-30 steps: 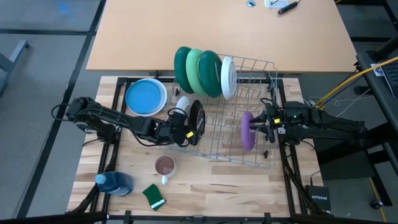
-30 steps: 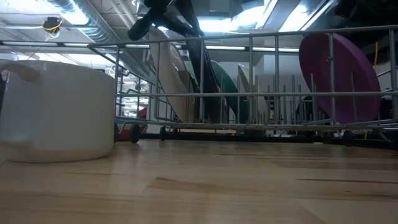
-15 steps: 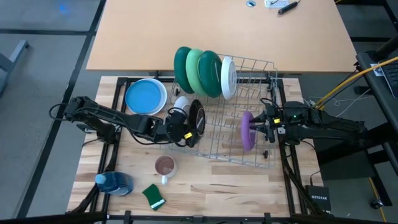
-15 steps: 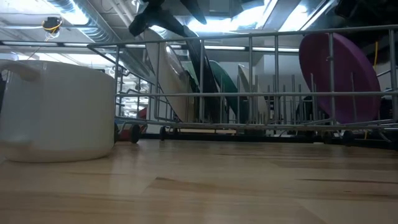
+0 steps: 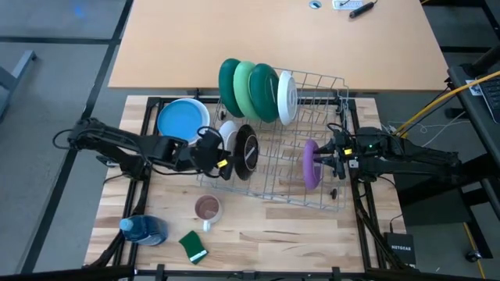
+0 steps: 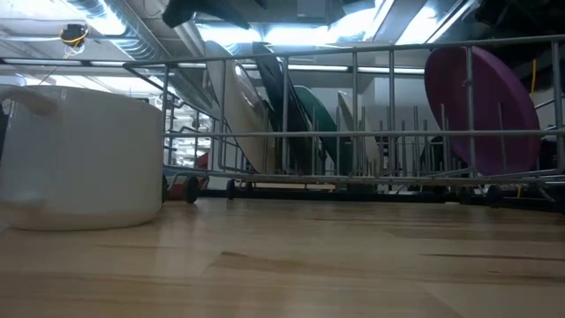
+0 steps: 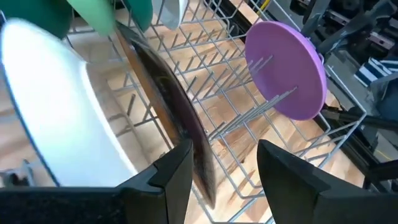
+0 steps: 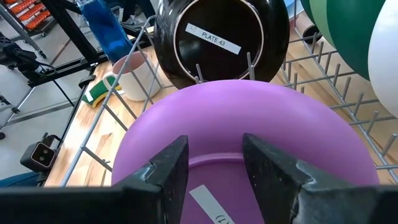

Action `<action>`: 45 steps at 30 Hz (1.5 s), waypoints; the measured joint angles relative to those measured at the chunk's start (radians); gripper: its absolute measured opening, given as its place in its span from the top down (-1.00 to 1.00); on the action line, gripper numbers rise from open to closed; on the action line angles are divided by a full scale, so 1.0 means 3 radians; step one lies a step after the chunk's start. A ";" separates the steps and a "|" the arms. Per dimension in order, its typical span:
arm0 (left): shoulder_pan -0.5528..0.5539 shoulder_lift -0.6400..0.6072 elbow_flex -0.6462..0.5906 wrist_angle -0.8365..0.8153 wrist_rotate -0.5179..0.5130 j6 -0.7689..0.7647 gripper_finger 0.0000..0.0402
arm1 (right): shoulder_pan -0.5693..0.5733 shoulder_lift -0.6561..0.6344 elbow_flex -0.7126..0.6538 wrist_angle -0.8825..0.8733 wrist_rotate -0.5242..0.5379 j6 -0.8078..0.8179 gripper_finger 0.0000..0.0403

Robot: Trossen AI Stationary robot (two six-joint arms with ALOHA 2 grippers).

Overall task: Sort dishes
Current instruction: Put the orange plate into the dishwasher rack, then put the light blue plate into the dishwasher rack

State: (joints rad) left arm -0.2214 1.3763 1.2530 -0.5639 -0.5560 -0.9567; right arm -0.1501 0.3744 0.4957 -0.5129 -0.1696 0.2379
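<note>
A wire rack (image 5: 328,94) holds the dishes on edge: two dark green plates (image 5: 229,82), a light green plate (image 5: 258,90), a white plate (image 5: 286,97), another white plate (image 7: 62,130), a black plate (image 5: 247,152) and a purple plate (image 5: 311,164). A blue plate (image 5: 183,121) lies flat on the table to the rack's left. My left gripper (image 7: 224,180) is open just left of the black plate, whose rim (image 7: 186,137) runs close past one finger. My right gripper (image 8: 217,168) is open at the purple plate's right, pointing at its face (image 8: 249,118).
A white mug with brown inside (image 5: 207,208), a blue bottle (image 5: 144,229) and a green sponge (image 5: 193,246) stand on the near left part of the table. The rack's thin wire prongs (image 7: 249,112) rise between the plates. A tan table (image 5: 273,39) lies beyond.
My left gripper has opened, let go of the black plate and drawn back toward the table's left edge. The black plate stays standing on edge in the rack.
</note>
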 joint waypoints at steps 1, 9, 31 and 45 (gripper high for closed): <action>0.0000 -0.0035 0.0000 -0.0029 0.0000 0.0039 0.17 | 0.0000 0.0000 0.0000 -0.0001 0.0000 0.0000 0.20; 0.0005 -0.0413 0.0000 -0.0647 -0.0029 0.0583 0.17 | 0.0000 0.0000 0.0000 -0.0003 0.0000 0.0000 0.20; 0.0006 -0.0707 -0.0046 -0.2798 -0.0477 0.0334 0.17 | -0.0001 0.0001 -0.0001 0.0608 -0.0022 -0.0009 0.20; 0.0313 -0.0705 -0.1134 -0.2193 -0.0601 0.0300 0.17 | -0.0003 0.0000 -0.0001 0.0780 -0.0022 -0.0257 0.20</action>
State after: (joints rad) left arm -0.1277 1.1650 0.9127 -1.2216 -0.7362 -0.8668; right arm -0.1509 0.3744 0.4953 -0.2789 -0.1761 0.1609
